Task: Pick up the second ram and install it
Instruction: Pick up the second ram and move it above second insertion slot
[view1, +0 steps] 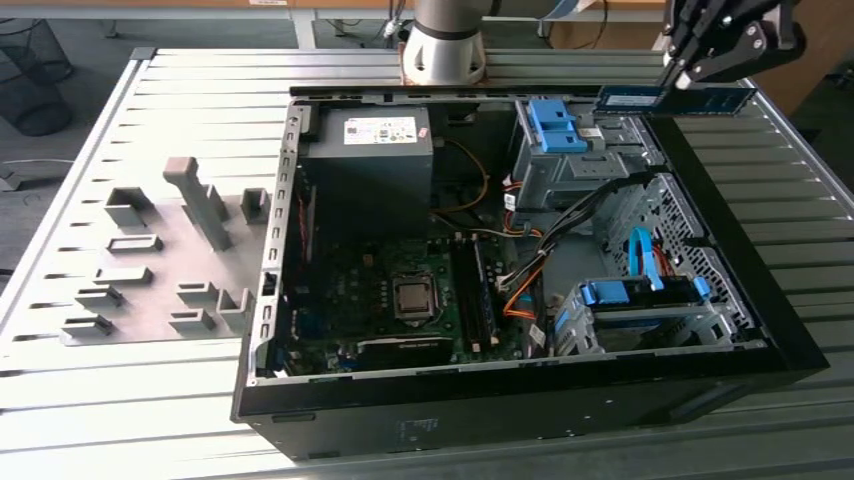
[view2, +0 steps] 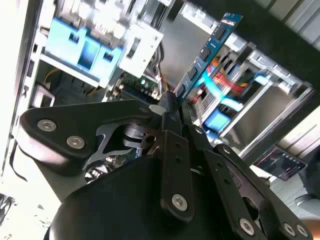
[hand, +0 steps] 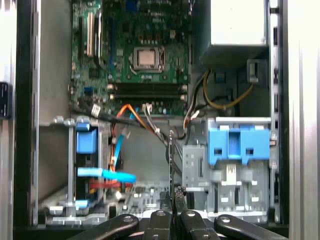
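While the pincer (view1: 682, 84) hangs in the upper right of the exterior view, over the far corner of the open case (view1: 787, 335), it's clamped shut on the second ram (view1: 641, 99). It grips the flat faces about mid-length. The stick is level, touching nothing, above the drive cage with the blue clip (view1: 553, 126).

Second wrist view agrees: the board runs out from between the fingertips (view2: 170, 107), chips facing the camera. No slack visible in the grip.

In the first wrist view the stick is edge-on, a thin line (hand: 171, 155) ahead of the pincer.

My take on doing the carry-and-seat well:
- The memory slots (view1: 470, 290) sit mid-frame in the exterior view, beside the CPU socket (view1: 414, 297). They run up-down in the frame and the stick runs across it, so roughly a quarter turn of the wrist is needed. Do that high, before descending.
- The orange and black cables (view1: 534, 265) lie between the cage and the slots. Stay above them and don't drag through.
- Come down straight, with the long edge parallel to the slot.
- Can't tell from here which slot is free, whether the latches are open, or the notch orientation. Check before applying force.
- Press evenly. A tilted stick will jam one end.

Case sits square on the slatted surface (view1: 107, 400).
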